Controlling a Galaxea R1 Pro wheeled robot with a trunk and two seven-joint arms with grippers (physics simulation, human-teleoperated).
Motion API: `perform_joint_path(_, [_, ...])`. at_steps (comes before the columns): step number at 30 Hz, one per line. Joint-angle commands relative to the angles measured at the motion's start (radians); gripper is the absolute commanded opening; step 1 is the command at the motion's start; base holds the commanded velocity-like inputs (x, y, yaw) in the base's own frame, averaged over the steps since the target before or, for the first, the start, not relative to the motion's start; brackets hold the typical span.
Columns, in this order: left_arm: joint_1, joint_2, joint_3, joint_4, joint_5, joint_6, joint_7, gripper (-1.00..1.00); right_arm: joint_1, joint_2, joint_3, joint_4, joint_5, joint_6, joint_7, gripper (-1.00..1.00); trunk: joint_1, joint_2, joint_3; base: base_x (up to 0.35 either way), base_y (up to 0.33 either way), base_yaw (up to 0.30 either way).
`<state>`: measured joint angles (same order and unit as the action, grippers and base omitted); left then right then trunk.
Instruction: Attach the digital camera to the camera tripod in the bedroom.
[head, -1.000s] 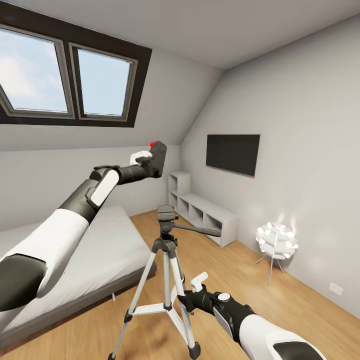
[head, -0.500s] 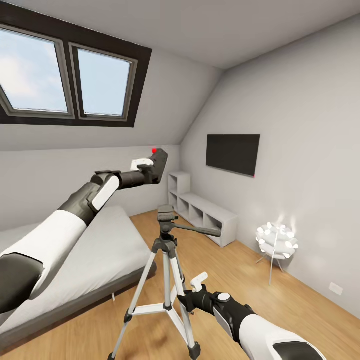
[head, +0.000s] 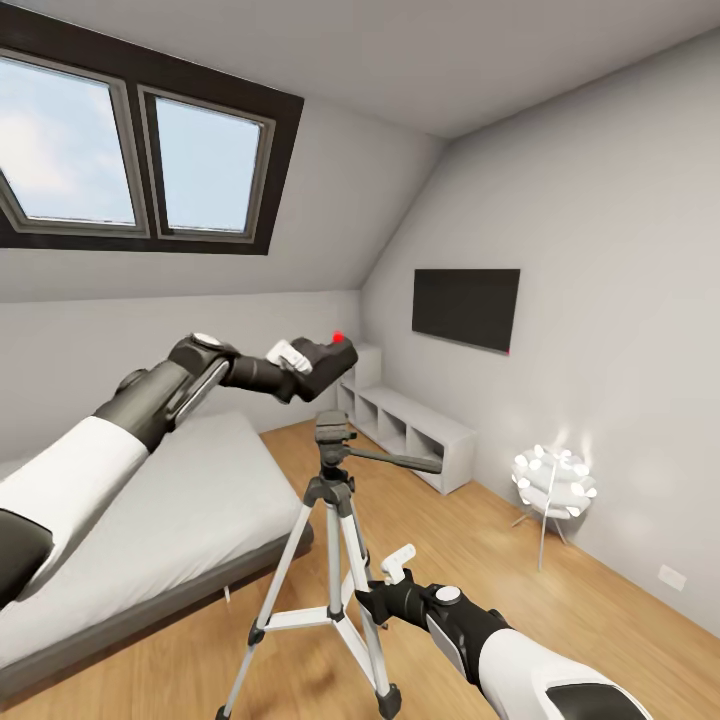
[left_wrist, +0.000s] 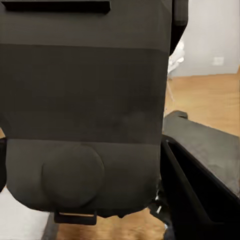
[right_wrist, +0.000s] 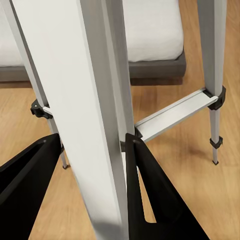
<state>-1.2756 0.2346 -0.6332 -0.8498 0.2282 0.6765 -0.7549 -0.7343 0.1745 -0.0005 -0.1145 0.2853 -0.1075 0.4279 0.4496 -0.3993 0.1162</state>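
Note:
My left gripper (head: 303, 362) is shut on the digital camera (head: 326, 362), a small black body with a red dot on top. It hangs tilted in the air, just above and slightly left of the camera tripod's black pan head (head: 333, 432). In the left wrist view the camera (left_wrist: 85, 100) is seen close up, with one black finger (left_wrist: 200, 170) beside it. The tripod (head: 335, 540) stands on the wood floor, its side handle pointing right. Low down, my right gripper (head: 375, 600) is shut on a silver tripod leg (right_wrist: 85, 100), a black finger (right_wrist: 25, 195) on each side.
A low grey bed (head: 150, 520) lies left of the tripod. A white shelf unit (head: 410, 425) and a black wall screen (head: 466, 307) stand on the far right wall. A glowing white lamp (head: 553, 480) sits on the floor at right. Dark-framed skylights (head: 130, 150) are overhead.
My left arm has lowered and swung the camera to the right, tipping it over, so it now hangs close above the tripod head. The right arm and tripod have not moved.

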Motion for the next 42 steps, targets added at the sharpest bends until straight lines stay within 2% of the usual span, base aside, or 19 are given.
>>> perform_joint_path(1, [-0.005,0.004,-0.003,-0.004,-0.035,0.005,-0.033,-1.0,-0.001,0.0,0.011,-0.001,0.003,-0.003,-0.001,-1.0,0.0,-0.001,0.0,0.0,0.0,0.0])
perform_joint_path(2, [-0.008,0.006,-0.003,-0.006,-0.072,0.006,-0.062,-1.0,-0.001,0.0,0.011,-0.001,0.003,-0.003,-0.001,-1.0,0.0,-0.001,0.0,0.0,0.0,0.0])
perform_joint_path(3, [-0.013,0.008,-0.003,-0.011,-0.133,0.006,-0.11,-1.0,-0.001,0.0,0.011,-0.001,0.003,-0.003,-0.002,-1.0,0.0,-0.001,0.0,0.0,0.0,0.0])
perform_joint_path(5, [-0.018,0.009,0.002,-0.021,-0.189,0.006,-0.162,-1.0,-0.001,0.0,0.011,-0.001,0.003,-0.003,-0.002,-1.0,0.0,-0.001,0.0,0.0,0.0,0.0])
perform_joint_path(7, [-0.019,0.009,0.017,-0.028,-0.21,0.005,-0.185,-1.0,-0.001,0.0,0.011,-0.001,0.003,-0.003,-0.003,-1.0,0.0,-0.001,0.0,0.0,0.0,0.0])
perform_joint_path(9, [-0.021,0.011,0.084,-0.036,-0.233,0.004,-0.21,-1.0,-0.001,0.0,0.011,-0.001,0.003,-0.003,-0.003,-1.0,0.0,-0.001,0.0,0.0,0.0,0.0])
perform_joint_path(10, [-0.021,0.011,0.106,-0.037,-0.236,0.003,-0.213,-1.0,-0.001,0.0,0.01,-0.001,0.003,-0.003,-0.003,-1.0,0.0,-0.001,0.0,0.0,0.0,0.0])
perform_joint_path(11, [-0.022,0.013,0.152,-0.039,-0.241,0.001,-0.222,-1.0,-0.001,0.0,0.01,-0.001,0.003,-0.003,-0.003,-1.0,0.0,-0.001,0.0,0.0,0.0,0.0])
perform_joint_path(13, [-0.022,0.014,0.21,-0.042,-0.249,-0.004,-0.244,-1.0,-0.001,0.0,0.01,-0.001,0.003,-0.003,-0.003,-1.0,0.0,-0.001,0.0,0.0,0.0,0.0])
perform_joint_path(16, [-0.027,0.015,0.249,-0.041,-0.258,-0.008,-0.283,-1.0,-0.001,0.0,0.01,-0.001,0.003,-0.003,-0.003,-1.0,0.0,-0.001,0.0,0.0,0.0,0.0])
perform_joint_path(22, [-0.049,0.016,0.271,-0.026,-0.29,-0.014,-0.332,-1.0,-0.001,0.0,0.01,0.0,0.002,-0.003,-0.007,-1.0,0.0,-0.001,0.0,0.0,0.0,0.0])
perform_joint_path(23, [-0.055,0.019,0.277,-0.024,-0.297,-0.016,-0.403,-1.0,-0.001,0.0,0.01,0.001,0.001,-0.004,-0.022,-1.0,0.0,-0.001,0.0,0.0,0.0,0.0])
perform_joint_path(32, [-0.057,0.025,0.279,-0.015,-0.302,-0.015,-0.5,-1.0,-0.001,0.0,0.011,0.001,-0.001,-0.003,-0.033,-1.0,0.0,-0.001,0.0,0.0,0.0,0.0])
perform_joint_path(34, [-0.057,0.026,0.277,0.006,-0.307,-0.019,-0.567,-1.0,-0.001,0.0,0.011,0.001,-0.001,-0.003,-0.039,-1.0,0.0,-0.001,0.0,0.0,0.0,0.0])
perform_joint_path(35, [-0.057,0.028,0.277,0.005,-0.309,-0.021,-0.57,-1.0,-0.001,0.0,0.011,0.001,0.0,-0.003,-0.039,-1.0,0.0,-0.001,0.0,0.0,0.0,0.0])
perform_joint_path(37, [-0.057,0.033,0.28,0.003,-0.324,-0.048,-0.576,-1.0,-0.001,0.0,0.011,0.001,0.0,-0.003,-0.039,-1.0,0.0,-0.001,0.0,0.0,0.0,0.0])
perform_joint_path(41, [-0.057,0.048,0.303,0.0,-0.35,-0.176,-0.577,-1.0,-0.001,0.0,0.01,0.001,0.0,-0.003,-0.04,-1.0,0.0,-0.001,0.0,0.0,0.0,0.0])
perform_joint_path(42, [-0.057,0.049,0.303,0.0,-0.355,-0.189,-0.576,-1.0,-0.001,0.0,0.01,0.001,0.0,-0.004,-0.04,-1.0,0.0,-0.001,0.0,0.0,0.0,0.0])
